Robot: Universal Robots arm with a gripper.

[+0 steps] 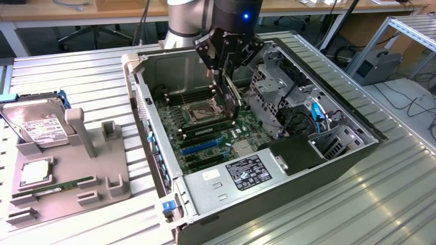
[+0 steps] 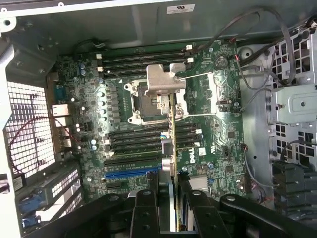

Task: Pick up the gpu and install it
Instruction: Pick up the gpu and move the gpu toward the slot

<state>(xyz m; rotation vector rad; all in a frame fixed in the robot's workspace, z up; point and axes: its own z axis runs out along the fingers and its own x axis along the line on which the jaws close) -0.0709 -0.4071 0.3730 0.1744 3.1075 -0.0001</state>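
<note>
Far over on the exterior view's left there's a grey plastic tray [image 1: 61, 199] holding a silver hard drive with a white label [image 1: 38, 127] and a narrow green memory stick [image 1: 65, 185]. In the middle is the open dark metal computer case [image 1: 173, 64]. The black gripper [image 1: 228, 76] is clamped on the slim black gpu [image 1: 232, 102], upright and edge-on over the green motherboard [image 1: 204, 137], by the silver CPU socket [image 2: 148, 101].

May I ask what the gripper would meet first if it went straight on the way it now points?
Probably the motherboard: the gripper points down into it, and the gpu it grips hangs edge-on ahead, so the card's edge would touch near the CPU socket first. Depth is unclear.
</note>
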